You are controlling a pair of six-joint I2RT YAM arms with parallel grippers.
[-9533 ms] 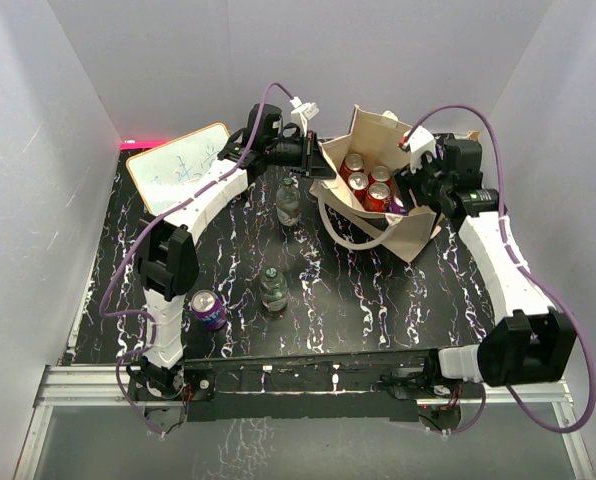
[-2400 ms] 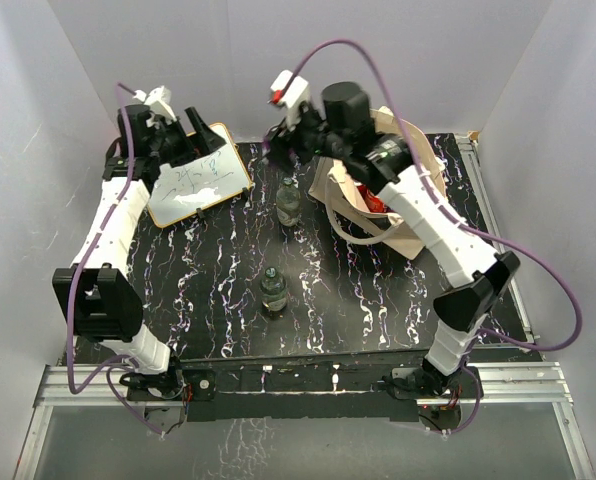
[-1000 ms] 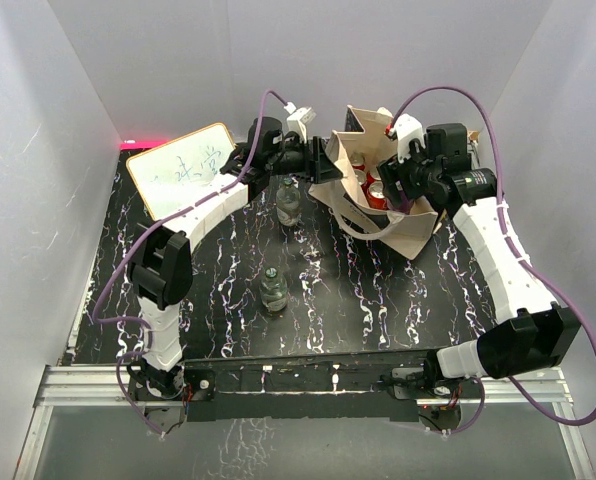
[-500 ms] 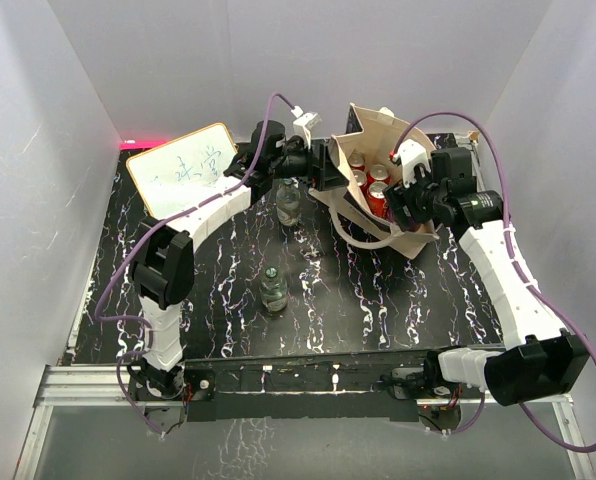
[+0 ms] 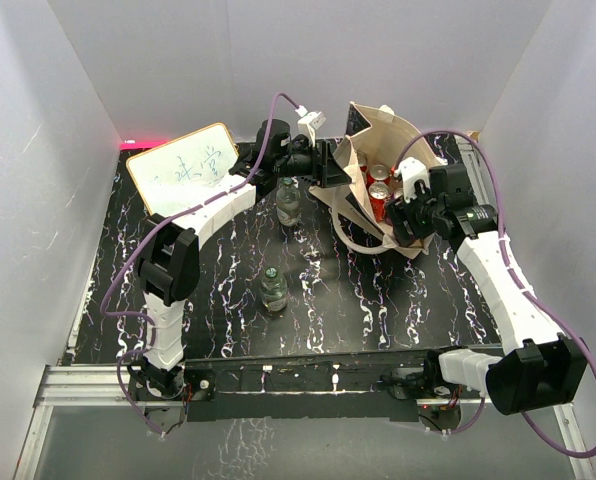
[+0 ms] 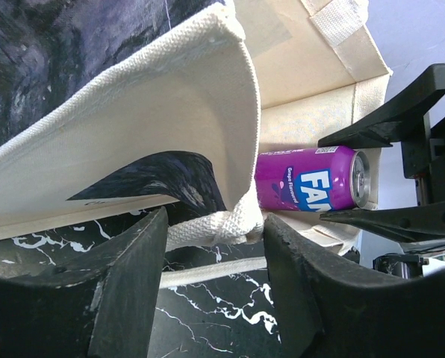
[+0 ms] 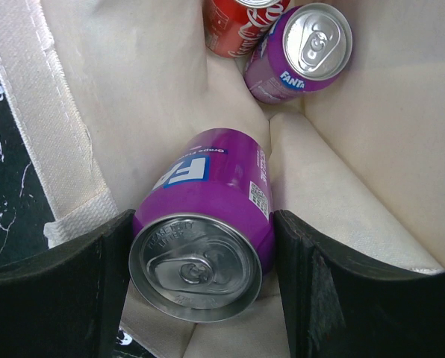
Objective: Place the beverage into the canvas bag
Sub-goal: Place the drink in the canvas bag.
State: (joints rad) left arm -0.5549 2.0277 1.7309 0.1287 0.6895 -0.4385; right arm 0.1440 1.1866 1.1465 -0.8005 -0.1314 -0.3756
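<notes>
The beige canvas bag (image 5: 363, 215) stands open at the back right of the table. My left gripper (image 5: 330, 165) is closing on its near rim and handle webbing (image 6: 215, 224), pulling that side of the mouth outward. My right gripper (image 7: 201, 287) is shut on the beverage, a purple Fanta can (image 7: 207, 216), gripped by its sides with its top toward the camera. The can lies tilted inside the bag's mouth, against the inner wall (image 7: 133, 89). In the left wrist view the same can (image 6: 305, 179) shows between the right gripper's black fingers. Overhead, the right gripper (image 5: 405, 213) hides the can.
Deeper in the bag stand another purple can (image 7: 308, 48) and red cans (image 5: 378, 182). Two clear bottles (image 5: 289, 203) (image 5: 273, 287) stand on the black marbled table left of the bag. A whiteboard (image 5: 181, 165) lies at the back left. White walls enclose the table.
My right gripper has moved toward the near side and lower with the purple can, into the bag's mouth. The left gripper has shifted slightly right, still on the rim.
</notes>
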